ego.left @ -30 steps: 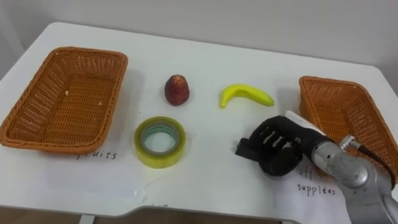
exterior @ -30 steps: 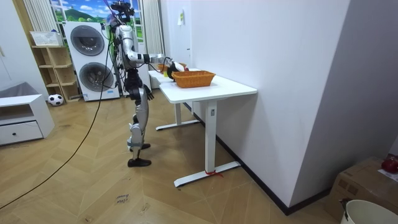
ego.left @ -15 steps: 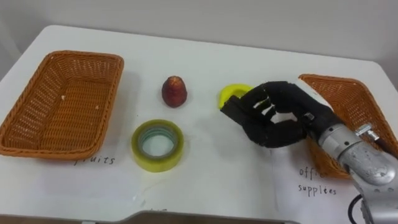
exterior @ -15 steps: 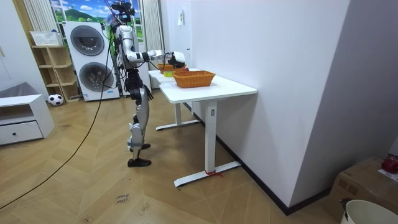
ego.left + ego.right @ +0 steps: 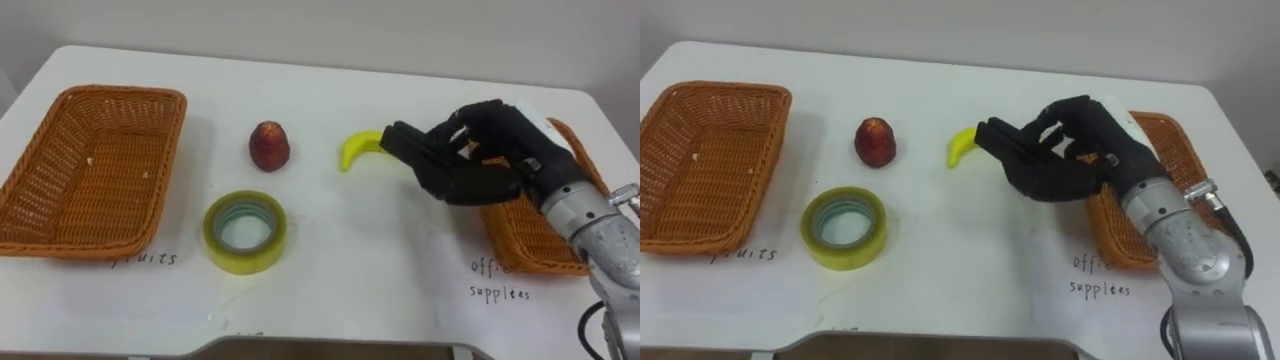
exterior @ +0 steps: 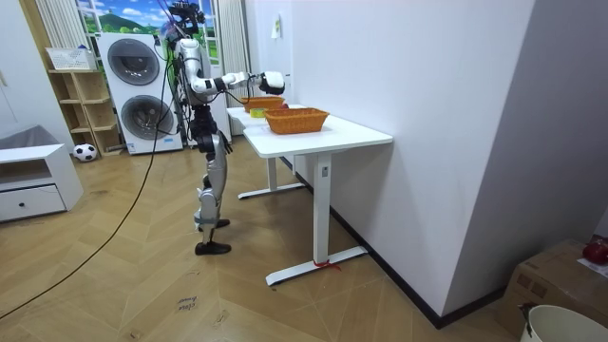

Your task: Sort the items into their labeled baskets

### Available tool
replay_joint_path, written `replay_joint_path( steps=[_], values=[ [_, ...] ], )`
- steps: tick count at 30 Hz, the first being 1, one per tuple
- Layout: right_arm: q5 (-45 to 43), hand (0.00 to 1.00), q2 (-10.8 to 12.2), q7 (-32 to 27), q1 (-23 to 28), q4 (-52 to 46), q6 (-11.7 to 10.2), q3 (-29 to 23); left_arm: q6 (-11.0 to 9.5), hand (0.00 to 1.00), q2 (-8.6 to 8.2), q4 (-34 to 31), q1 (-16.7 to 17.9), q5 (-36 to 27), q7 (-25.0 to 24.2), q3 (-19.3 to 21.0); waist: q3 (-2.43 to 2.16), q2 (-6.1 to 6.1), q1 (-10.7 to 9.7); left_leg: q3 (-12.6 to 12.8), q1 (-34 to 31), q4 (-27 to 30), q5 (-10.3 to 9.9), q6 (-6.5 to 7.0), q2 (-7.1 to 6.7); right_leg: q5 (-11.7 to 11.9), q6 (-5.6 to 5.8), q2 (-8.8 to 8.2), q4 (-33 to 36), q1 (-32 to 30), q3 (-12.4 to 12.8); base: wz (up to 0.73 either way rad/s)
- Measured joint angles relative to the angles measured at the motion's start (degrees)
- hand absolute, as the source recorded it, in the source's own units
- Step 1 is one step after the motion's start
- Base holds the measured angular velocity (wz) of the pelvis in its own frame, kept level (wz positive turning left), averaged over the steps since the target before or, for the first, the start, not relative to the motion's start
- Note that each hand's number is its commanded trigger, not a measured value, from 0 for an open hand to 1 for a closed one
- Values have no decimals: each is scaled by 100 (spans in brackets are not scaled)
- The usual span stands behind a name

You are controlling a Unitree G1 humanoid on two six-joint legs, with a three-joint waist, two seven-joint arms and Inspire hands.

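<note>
you had the right hand (image 5: pixel 478 172) stretched out above the white table (image 5: pixel 340 265), palm sideways, with its fingers (image 5: pixel 412 142) loosely extended and a little bent, closed on nothing. the fingertips lay over the right end of the banana (image 5: pixel 355 150); i could not tell whether they touched it. the rest of the banana curved out to the left of the hand and rested on the tabletop.

the red fruit (image 5: pixel 268 146) stood on the table to the left of the banana, apart from it. the yellow tape roll (image 5: pixel 243 232) lay flat in front of the red fruit, nearer to you, well apart from the hand.

the left wicker basket (image 5: pixel 70 243) sat at the table's left side with nothing large in it. the right wicker basket (image 5: pixel 530 242) sat at the right edge, partly covered by your wrist and forearm. a handwritten paper label lay on the table in front of each basket.

in the room view your robot stood upright at the long side of the table (image 6: pixel 323 135), its right arm held out level over the baskets, with stacked washing machines (image 6: pixel 142 90) behind it.
</note>
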Motion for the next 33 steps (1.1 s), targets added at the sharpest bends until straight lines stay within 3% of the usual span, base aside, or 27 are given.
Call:
replay_joint_path(
  steps=[7, 16, 21, 26, 33],
  values=[
    [43, 100, 0, -252, -9, -2, 0, -335, -25, 0, -20, 29, 37, 22, 37, 360, 1, -141, 3, 0, -17, -3, -2, 0, 1, 0, 0, 2, 0, -13, -28, 0],
    [76, 100, -18, -505, -8, 94, -6, -755, -25, 0, -76, 176, 41, 232, 47, 615, 22, -108, -41, -3, -30, -12, -2, 0, 3, 0, 0, 0, -2, -15, -84, 0],
    [87, 100, -18, -612, 4, 238, -79, -941, -24, 0, -77, 156, 80, 351, 38, 756, 4, -97, -132, -3, -33, -3, -2, 0, 5, 0, 0, -2, -1, -14, -102, 0],
    [222, 100, -18, -915, 36, 385, -114, -946, -21, 0, -87, 119, 154, 351, 44, 794, -62, -53, -244, 4, -22, 6, -1, 0, 6, 0, 0, -4, -2, -10, -106, 0],
    [419, 100, -18, -1090, 40, 835, -191, -1053, -22, 0, -98, 100, 161, 338, 45, 866, -77, -52, -305, 69, 31, 13, -1, 1, 8, 0, 0, -7, -1, 16, -58, -5]
  ],
)
